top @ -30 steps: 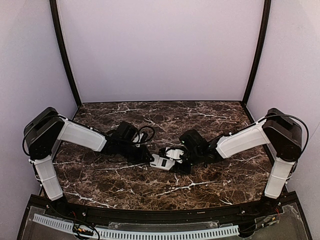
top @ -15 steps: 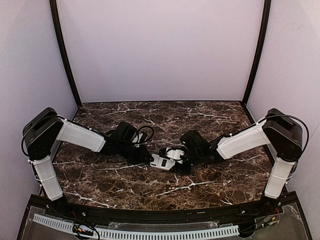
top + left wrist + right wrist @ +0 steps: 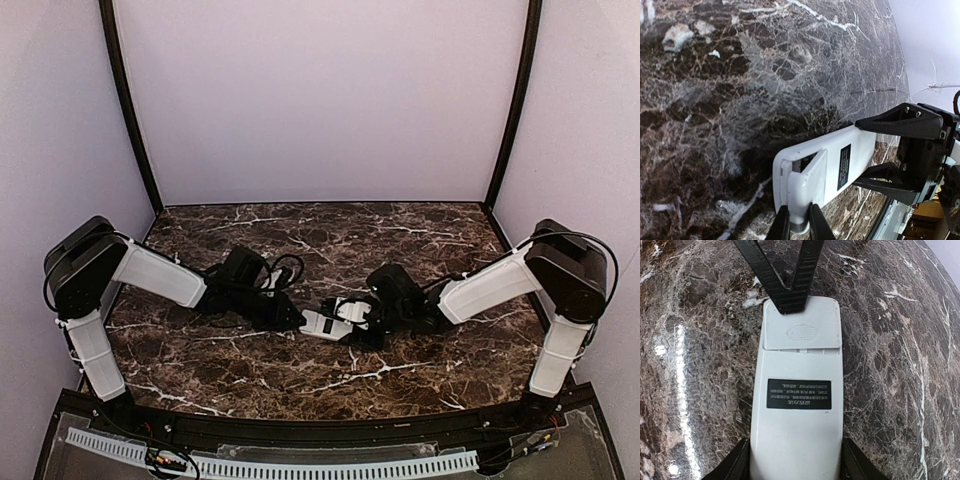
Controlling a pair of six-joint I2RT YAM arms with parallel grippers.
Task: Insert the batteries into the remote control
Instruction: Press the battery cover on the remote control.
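white smooth remote control [image 3: 799, 365] over veined marble [image 3: 890, 365]; right claw [image 3: 796, 466] clamps its sides, left claw [image 3: 797, 222] pinches its end.

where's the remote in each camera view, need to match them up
Top external: remote just below the picture's centre, small and white.
Left wrist: remote lower centre-right, lying diagonally, white back up.
Right wrist: remote fills the centre down to the bottom edge.
Shared landmark: the black label on its back, plain in both wrist views.
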